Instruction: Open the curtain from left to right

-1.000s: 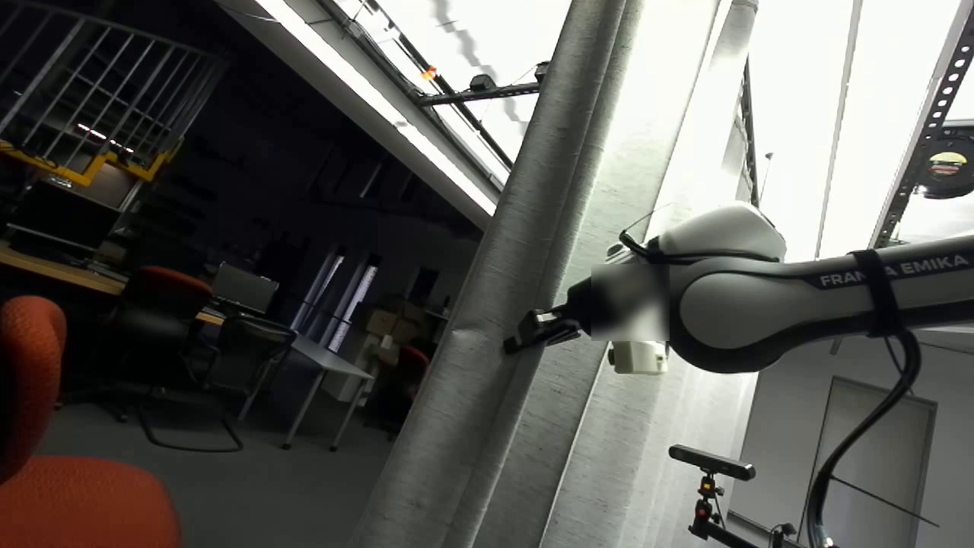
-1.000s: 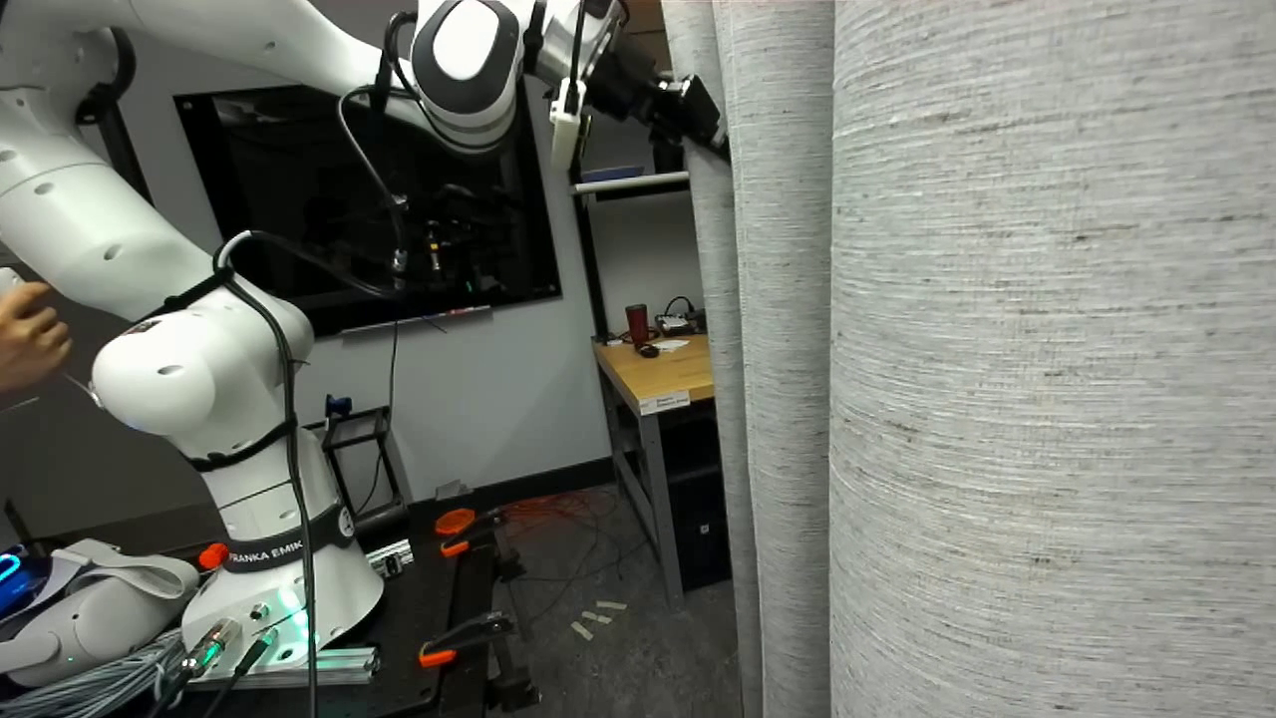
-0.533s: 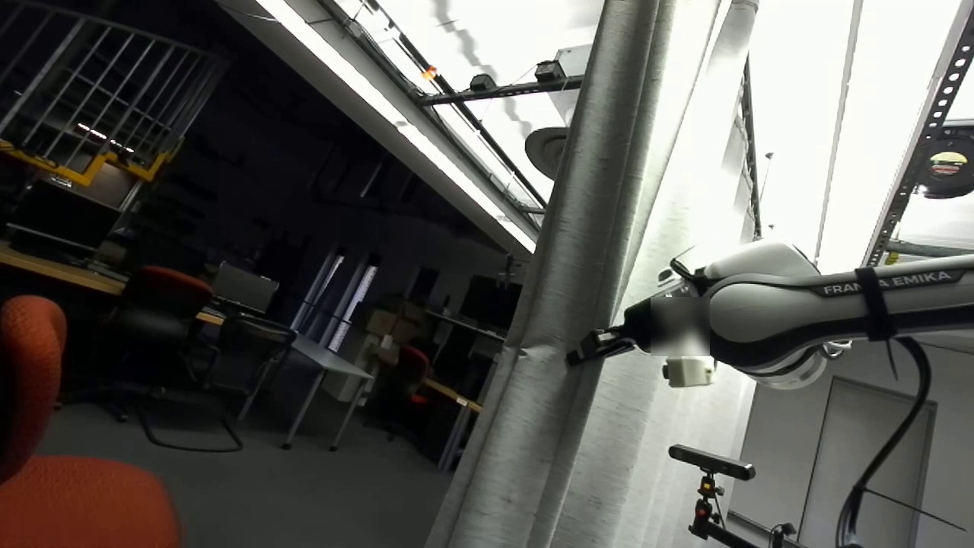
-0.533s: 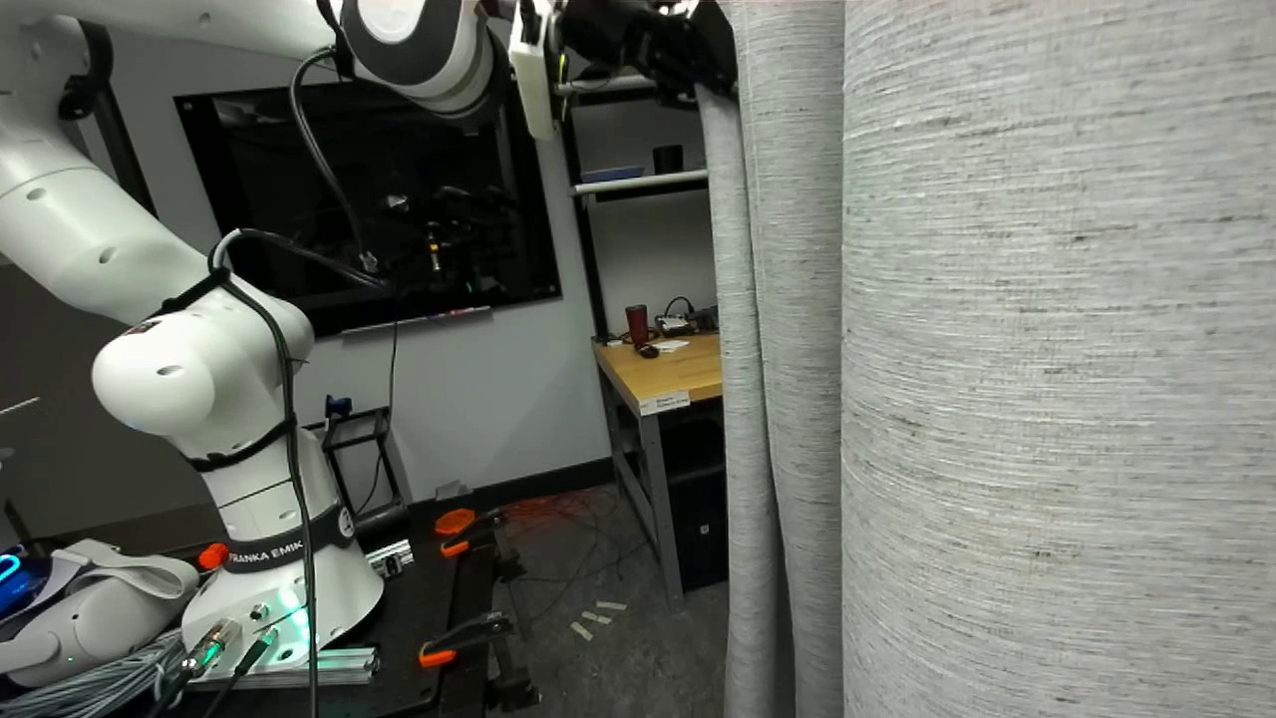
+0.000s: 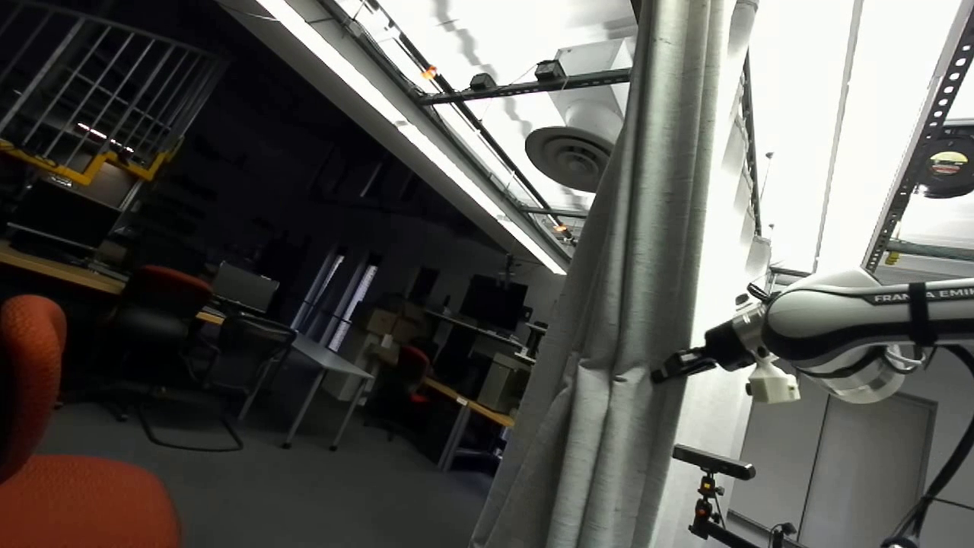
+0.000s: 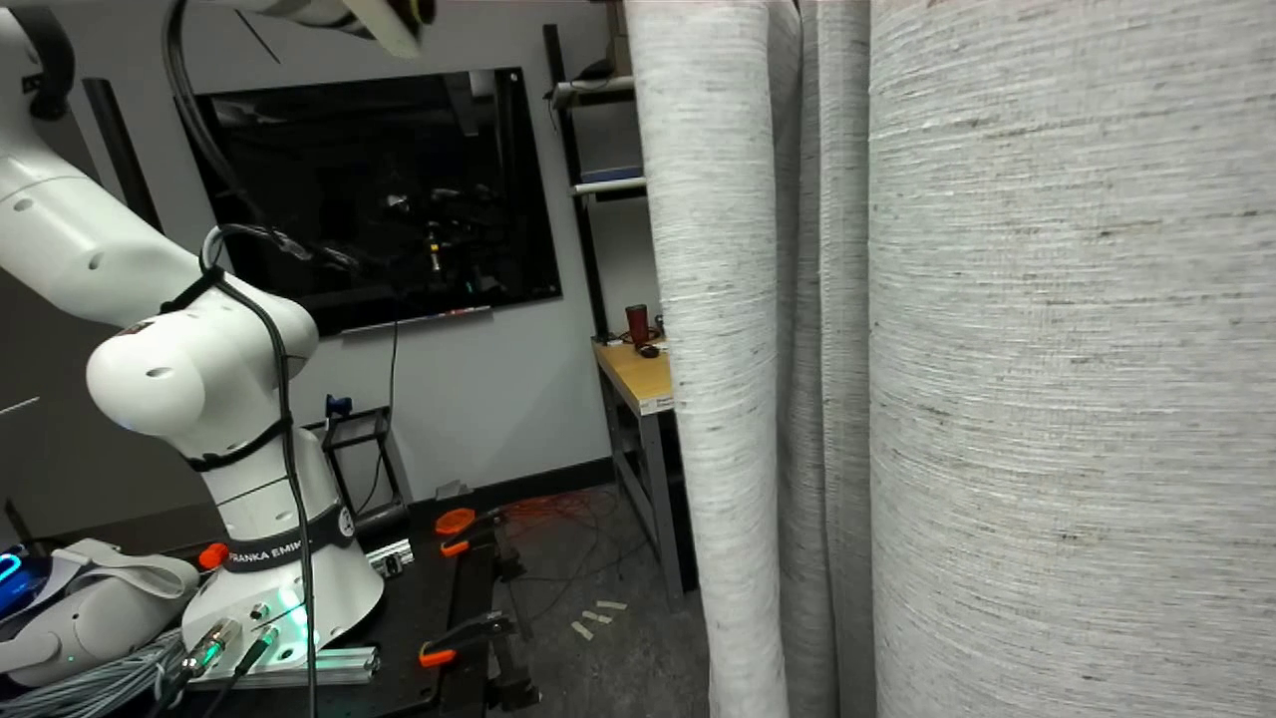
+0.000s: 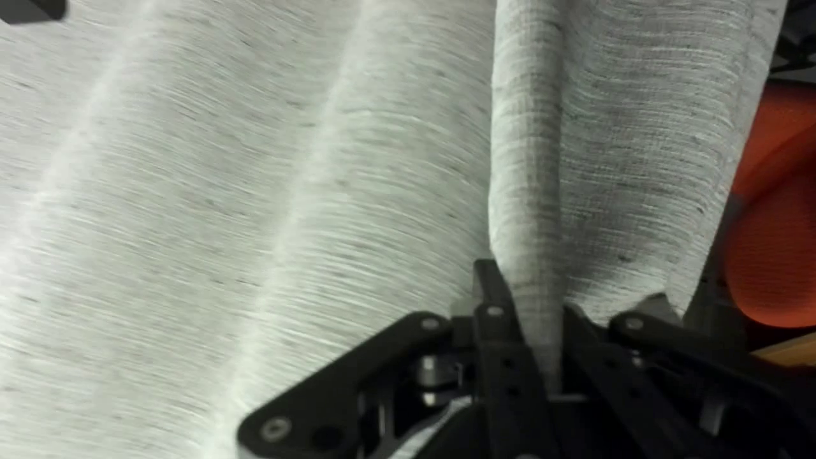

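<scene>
Partly out of frame, curtain (image 7: 382, 178) in gripper (image 7: 529, 293).

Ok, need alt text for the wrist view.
The black tool, low and right of centre, pinches a fold of the pale grey curtain, which fills most of the frame. Past the curtain's right edge is what looks like an orange chair, blurred.

I see a pale grey curtain (image 5: 643, 289) hanging bunched in soft folds, slanting from one o'clock towards six in an exterior view, pinched partway down.
</scene>
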